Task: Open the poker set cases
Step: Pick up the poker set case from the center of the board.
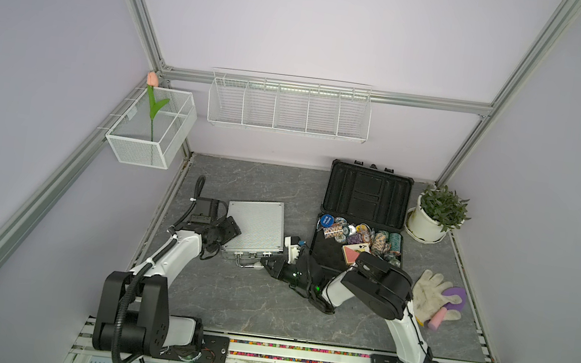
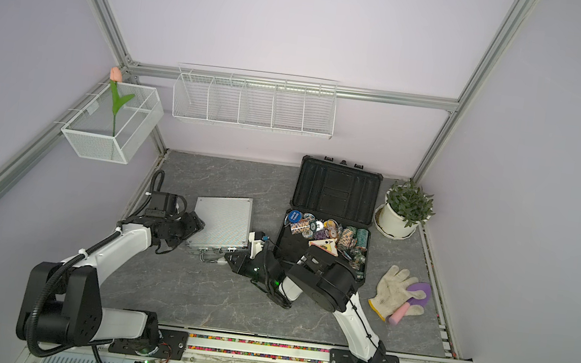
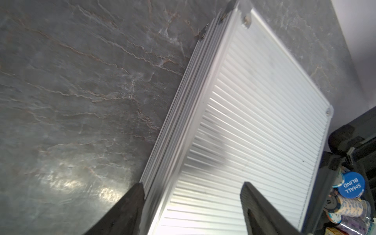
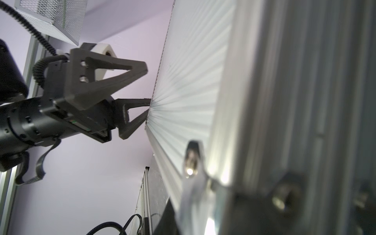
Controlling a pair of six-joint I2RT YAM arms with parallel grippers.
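"Silver case (image 1: 256, 229) nearest you, lying shut and flat on the table (image 1: 246, 306), with its handle (image 1: 246, 262) facing the arms. Your right gripper (image 1: 264, 261) is closed, its tip at the front edge by the right-hand latch (image 1: 266, 254). Is it pinching anything?"

"You can't tell from these views (the wrist picture there is mostly blurred metal). I'd treat it as a closed tip for flicking."

"And your left gripper (image 3: 192, 186)?"

"Jaws wide and gripping nothing. They straddle the case's left edge, one finger beside the side wall and one over the ribbed lid."

"How will it handle?"

"It has a stiff shell, smooth and likely slippery, and it's probably light enough to skid when you push a latch. Brace it with the left, spring both latches, then lift the lid by its front lip, not the handle."

"Further back?"

"Your black case (image 1: 367, 194) is already open on the right. Its lid is raised toward the back wall and chips (image 1: 362, 235) lie in wrapped rolls in the base. Leave it alone; a potted plant (image 1: 441, 210) sits just beside it."
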